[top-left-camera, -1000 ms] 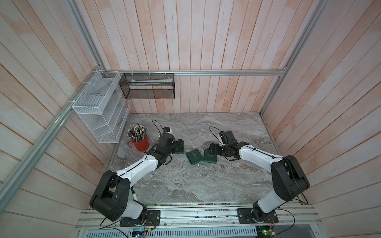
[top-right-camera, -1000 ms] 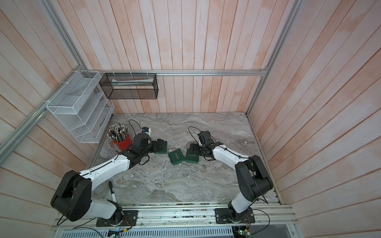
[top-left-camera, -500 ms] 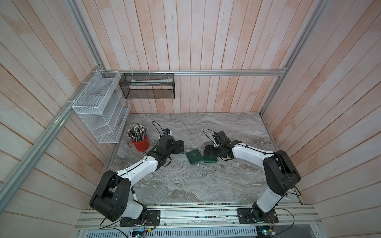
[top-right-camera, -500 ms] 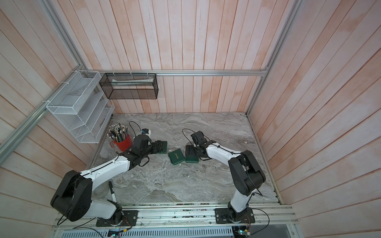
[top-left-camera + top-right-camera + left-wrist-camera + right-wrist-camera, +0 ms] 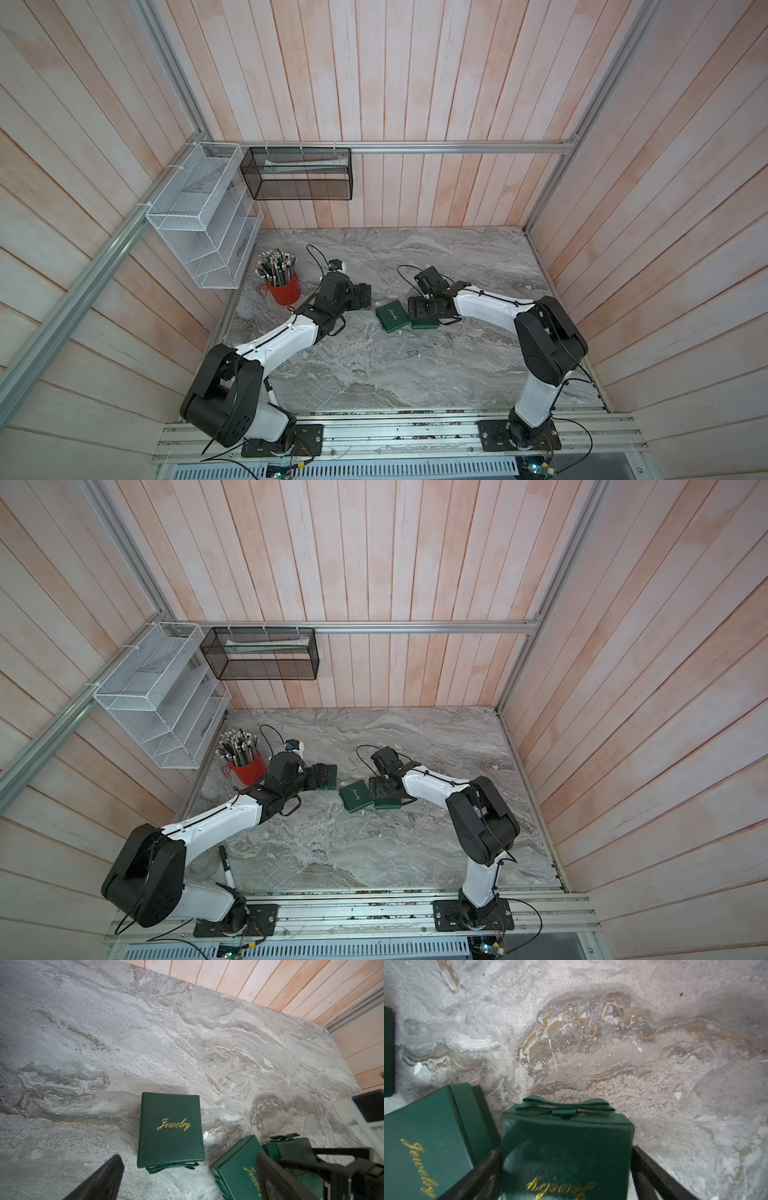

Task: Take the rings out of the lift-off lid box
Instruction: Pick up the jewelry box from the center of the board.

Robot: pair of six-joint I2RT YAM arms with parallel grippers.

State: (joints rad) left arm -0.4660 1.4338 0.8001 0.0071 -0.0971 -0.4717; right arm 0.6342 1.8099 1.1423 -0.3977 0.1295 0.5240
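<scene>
Three green boxes (image 5: 170, 1130) (image 5: 232, 1169) (image 5: 291, 1148) sit lidded on the counter (image 5: 374, 374). Within the last second the right arm (image 5: 486, 301) has swung in. Its jaws now stand wide apart on either side of the box at the lower centre of the right wrist view. The left arm (image 5: 286, 336) has its jaws apart and empty. We see no rings, so we judge the lid must come off next.

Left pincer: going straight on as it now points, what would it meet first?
Probably the green box straight ahead in the left wrist view, in line with the gap of the open left pincer. Depth is unclear; the table might come first.
</scene>
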